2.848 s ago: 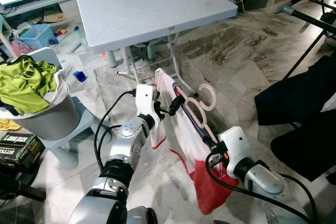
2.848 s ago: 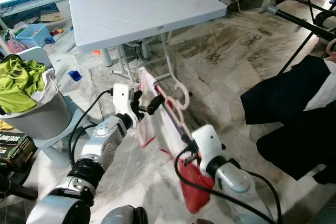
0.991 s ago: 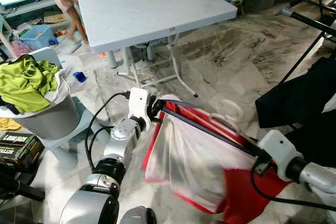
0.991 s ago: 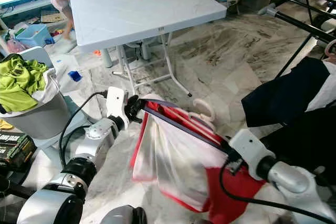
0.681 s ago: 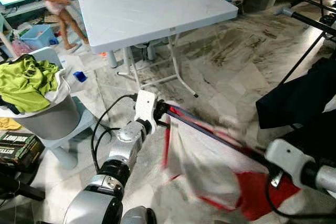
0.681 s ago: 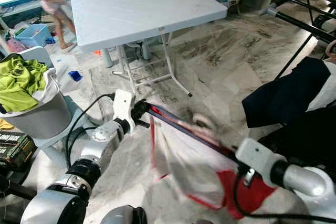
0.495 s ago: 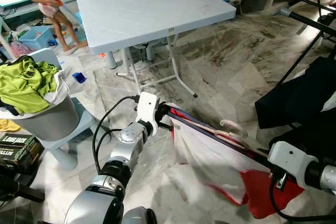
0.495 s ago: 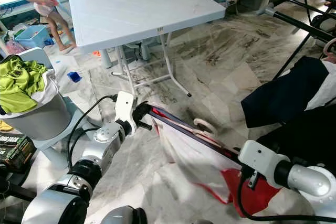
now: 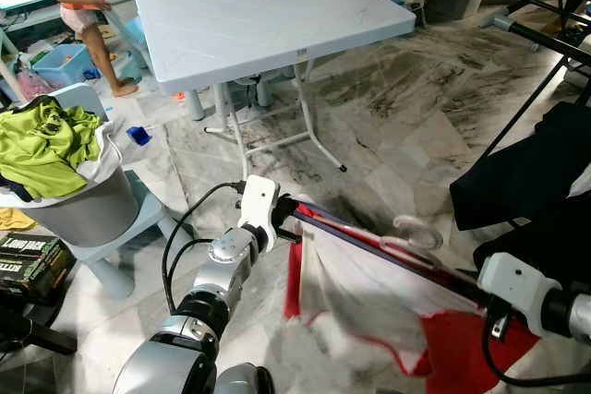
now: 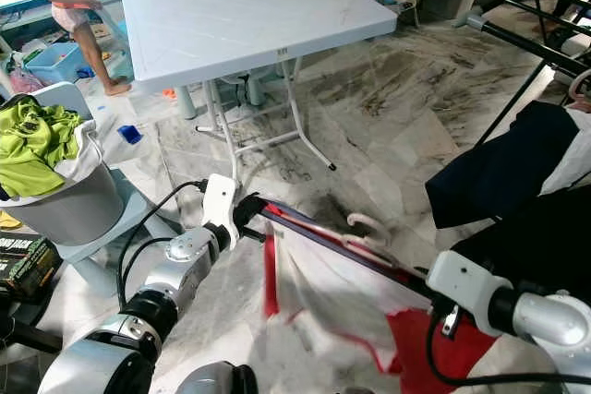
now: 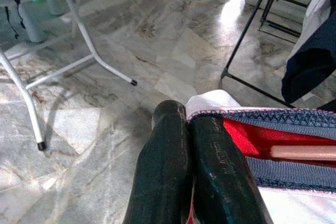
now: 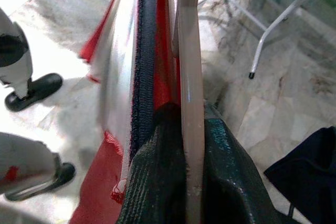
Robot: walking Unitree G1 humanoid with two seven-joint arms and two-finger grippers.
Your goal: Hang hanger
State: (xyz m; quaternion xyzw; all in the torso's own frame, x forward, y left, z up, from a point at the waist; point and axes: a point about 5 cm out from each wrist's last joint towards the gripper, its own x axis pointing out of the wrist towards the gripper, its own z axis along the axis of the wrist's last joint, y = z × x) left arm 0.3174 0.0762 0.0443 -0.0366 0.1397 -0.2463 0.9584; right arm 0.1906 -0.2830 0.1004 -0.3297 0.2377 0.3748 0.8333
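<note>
1. Stretching across the lower middle of the frame, a red-and-white garment (image 9: pixel 369 297) with a navy knitted hem hangs from a pale plastic hanger (image 9: pixel 406 237).
2. Left gripper (image 9: pixel 294 214) pinches the hem end, fingers closed.
3. Right gripper (image 12: pixel 181 145) clamps hanger and cloth, above marble floor (image 9: pixel 388 99).

Red-and-white garment (image 9: pixel 369 297) with navy trim, pale pink hanger (image 9: pixel 406 237).
</note>
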